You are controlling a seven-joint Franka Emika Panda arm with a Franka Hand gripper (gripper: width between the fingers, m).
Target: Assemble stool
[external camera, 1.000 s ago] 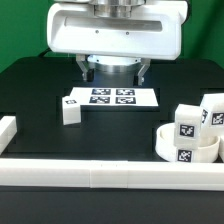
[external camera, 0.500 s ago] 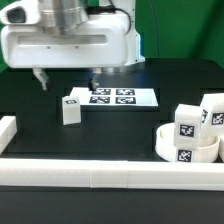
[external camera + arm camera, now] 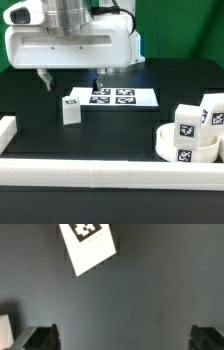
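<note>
While the pincer [image 3: 72, 77] is hung above the black tabletop [image 3: 110, 135] with its jaws spread wide and nothing held between them, the stock is counted as follows.

- Seat [image 3: 182, 150]: one, round, white, tagged on its side, set at the exterior view's right, close to the front bar [image 3: 100, 176].
- Lone leg [image 3: 70, 110]: one, upright, placed just beside the marker board [image 3: 115, 97] at its corner toward the exterior view's left.
- Clustered legs [image 3: 188, 122]: at least two, packed together at the seat. The full number cannot be told.
- Marker board: one, flat, four tags. One corner of it is seen in the wrist view [image 3: 90, 246].
- Short bar [image 3: 8, 130]: one, at the exterior view's left edge.

Against the picture of one second ago, the pincer is found shifted toward the exterior view's left. All parts are unmoved.
</note>
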